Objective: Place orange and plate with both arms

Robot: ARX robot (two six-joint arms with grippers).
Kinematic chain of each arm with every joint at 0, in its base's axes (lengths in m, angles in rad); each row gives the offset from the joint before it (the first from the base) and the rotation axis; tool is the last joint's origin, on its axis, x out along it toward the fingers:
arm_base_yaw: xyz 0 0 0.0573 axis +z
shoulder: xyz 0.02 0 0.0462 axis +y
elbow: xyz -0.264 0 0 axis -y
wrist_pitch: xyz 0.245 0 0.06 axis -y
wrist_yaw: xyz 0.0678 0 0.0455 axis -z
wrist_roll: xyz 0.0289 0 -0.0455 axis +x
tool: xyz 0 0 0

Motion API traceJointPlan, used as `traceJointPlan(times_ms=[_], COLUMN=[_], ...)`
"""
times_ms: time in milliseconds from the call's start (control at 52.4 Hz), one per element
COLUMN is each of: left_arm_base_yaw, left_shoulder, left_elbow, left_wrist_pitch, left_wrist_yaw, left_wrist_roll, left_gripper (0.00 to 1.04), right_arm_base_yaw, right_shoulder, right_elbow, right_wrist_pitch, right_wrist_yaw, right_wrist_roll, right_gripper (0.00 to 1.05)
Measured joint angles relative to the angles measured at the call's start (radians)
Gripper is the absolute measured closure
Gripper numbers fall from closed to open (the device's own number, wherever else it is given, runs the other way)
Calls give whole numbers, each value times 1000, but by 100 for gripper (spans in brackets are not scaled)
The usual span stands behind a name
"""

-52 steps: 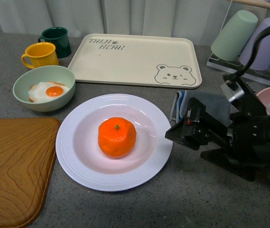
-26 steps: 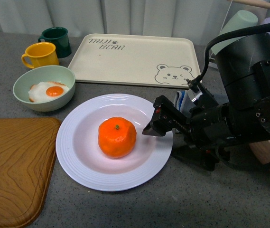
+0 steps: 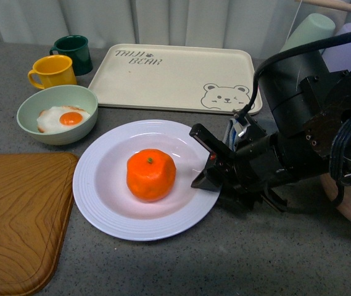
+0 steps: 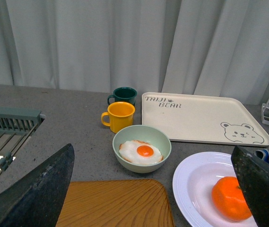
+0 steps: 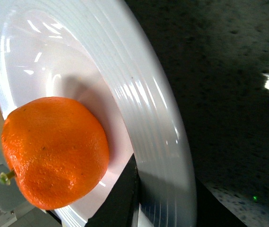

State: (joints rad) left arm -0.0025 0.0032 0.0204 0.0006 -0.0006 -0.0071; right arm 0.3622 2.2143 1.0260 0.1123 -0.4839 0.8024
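Note:
The white ridged plate [image 3: 95,197] lies on the grey counter with the orange [image 3: 151,175] in its well. My right gripper [image 3: 203,163] is shut on the plate's right rim, one finger over the rim and one under it. The right wrist view shows the rim [image 5: 148,109] clamped in that gripper [image 5: 165,195], with the orange [image 5: 54,151] close beside the inner finger. My left gripper [image 4: 151,198] is held open and level, high above the table, holding nothing. The plate [image 4: 191,189] and orange [image 4: 229,198] show beyond its right finger in the left wrist view.
A pale green bowl [image 3: 57,114] with a fried egg stands left of the plate. Behind are a yellow mug [image 3: 52,71], a dark green mug [image 3: 73,52] and the cream bear tray [image 3: 175,77]. A wooden board [image 3: 15,216] fills the front left. A cup rack [image 3: 323,49] stands back right.
My right arm has swung in from the right and its gripper has closed on the plate's right rim. The plate and orange have shifted slightly.

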Motion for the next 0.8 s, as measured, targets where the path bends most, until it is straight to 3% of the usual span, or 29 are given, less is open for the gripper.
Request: traceJointPlan(times_ms=[191,535,802], left_arm_base_yaw=[0,0,0], left_shoulder=[0,0,0], left_elbow=[0,0,0], left_wrist_pitch=[0,0,0], left_wrist_yaw=[0,0,0], left_wrist_roll=[0,0,0], left_gripper=[7,7,7], right_arm_base_yaw=[-3,-70,-105], right_shoulder=[-23,-111,-46], right_elbow=[4,-100,143], right_wrist_pitch=[32,323,229], right_wrist_yaw=[-41,-53,-63], right_wrist_roll=[12,105,126], right_gripper=[97,100,100])
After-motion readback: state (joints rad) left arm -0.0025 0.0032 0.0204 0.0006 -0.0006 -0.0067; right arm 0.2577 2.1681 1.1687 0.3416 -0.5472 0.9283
